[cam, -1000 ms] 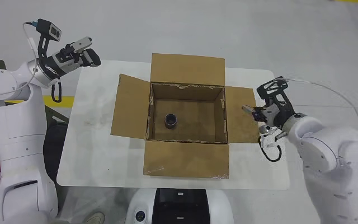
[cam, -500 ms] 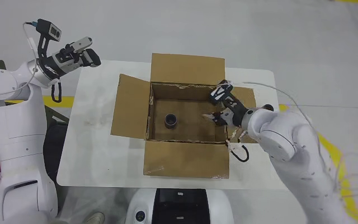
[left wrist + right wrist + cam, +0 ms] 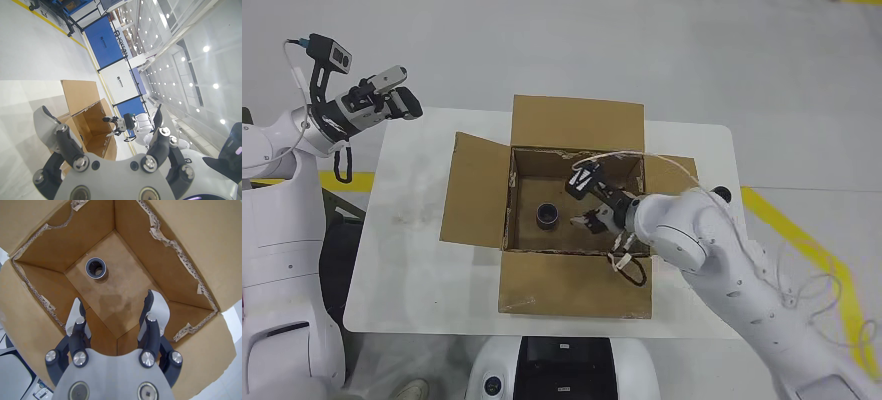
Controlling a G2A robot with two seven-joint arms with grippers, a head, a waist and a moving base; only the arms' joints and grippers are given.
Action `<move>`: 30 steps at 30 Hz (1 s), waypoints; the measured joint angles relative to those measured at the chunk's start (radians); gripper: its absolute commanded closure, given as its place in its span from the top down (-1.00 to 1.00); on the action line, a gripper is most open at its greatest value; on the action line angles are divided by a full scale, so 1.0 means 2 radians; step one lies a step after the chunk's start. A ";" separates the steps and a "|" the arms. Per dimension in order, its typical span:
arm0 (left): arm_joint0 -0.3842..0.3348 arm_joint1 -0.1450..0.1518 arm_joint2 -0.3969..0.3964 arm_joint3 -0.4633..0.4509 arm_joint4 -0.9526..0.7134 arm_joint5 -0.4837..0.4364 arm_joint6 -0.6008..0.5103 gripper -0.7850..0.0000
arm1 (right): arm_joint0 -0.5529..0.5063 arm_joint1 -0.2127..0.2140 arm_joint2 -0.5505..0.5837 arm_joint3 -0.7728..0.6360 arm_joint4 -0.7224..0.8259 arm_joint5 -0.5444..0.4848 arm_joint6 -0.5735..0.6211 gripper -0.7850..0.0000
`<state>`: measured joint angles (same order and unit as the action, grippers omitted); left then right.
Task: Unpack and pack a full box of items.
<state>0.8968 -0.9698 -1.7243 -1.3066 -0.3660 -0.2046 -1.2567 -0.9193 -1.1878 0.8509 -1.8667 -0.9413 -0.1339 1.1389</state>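
With fingers (image 3: 151, 306) spread, the right gripper (image 3: 115, 298) hangs in the open box (image 3: 47, 247) mouth, pointed at the black ring (image 3: 95, 267) on its floor, apparently to lift it out, while the open left gripper (image 3: 402, 100) hovers near the counter (image 3: 412, 250) corner.

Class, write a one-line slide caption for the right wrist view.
Open right gripper over a cardboard box holding one black ring.

Top view: overhead, facing down on table (image 3: 412, 250) and box (image 3: 577, 125). Left wrist view: by table's far-left corner, facing box (image 3: 81, 94), distant. Right wrist view: close above box (image 3: 47, 247), facing in. Shared: box.
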 measured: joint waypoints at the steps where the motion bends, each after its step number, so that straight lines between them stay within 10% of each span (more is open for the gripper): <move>1: 0.000 0.000 0.000 0.000 0.000 0.000 0.000 1.00 | 0.005 -0.002 -0.008 0.006 -0.001 0.000 -0.002 0.58; 30: 0.000 0.000 0.000 0.000 0.000 0.000 0.000 1.00 | 0.108 -0.078 -0.143 0.190 0.034 0.034 -0.029 0.66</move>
<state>0.8968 -0.9698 -1.7243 -1.3066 -0.3660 -0.2046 -1.2567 -0.7043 -1.3442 0.5653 -1.4867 -0.8728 -0.0666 1.0815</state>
